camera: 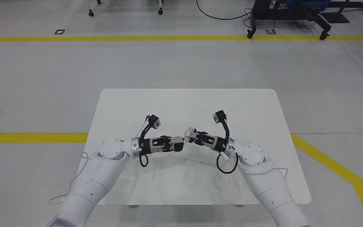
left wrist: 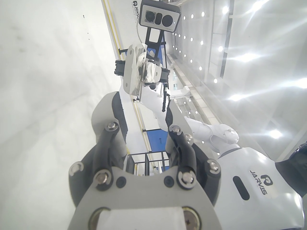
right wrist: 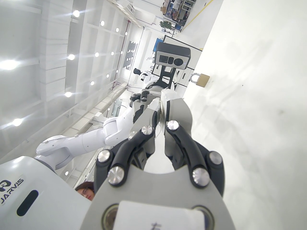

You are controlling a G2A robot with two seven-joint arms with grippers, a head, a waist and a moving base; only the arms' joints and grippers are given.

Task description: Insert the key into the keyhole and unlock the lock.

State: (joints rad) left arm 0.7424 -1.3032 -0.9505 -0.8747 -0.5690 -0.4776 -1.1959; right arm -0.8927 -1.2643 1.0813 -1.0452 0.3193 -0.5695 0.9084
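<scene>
The brass padlock (right wrist: 201, 79) with a silver shackle rests on the white table (camera: 227, 108), under the left arm's wrist camera and apart from both grippers. My right gripper (right wrist: 159, 106) hovers over the table's middle, its taped fingers pressed together. In the left wrist view the right gripper (left wrist: 140, 72) has a thin flat key (left wrist: 139, 94) sticking out from between its fingers. My left gripper (left wrist: 141, 104) faces it tip to tip, open, with nothing between its fingers. In the top view the left gripper (camera: 177, 145) and right gripper (camera: 189, 136) nearly meet.
Both forearms lie low across the near half of the table. Yellow floor lines (camera: 170, 38) run around it. A wheeled black stand (camera: 289, 17) is far behind.
</scene>
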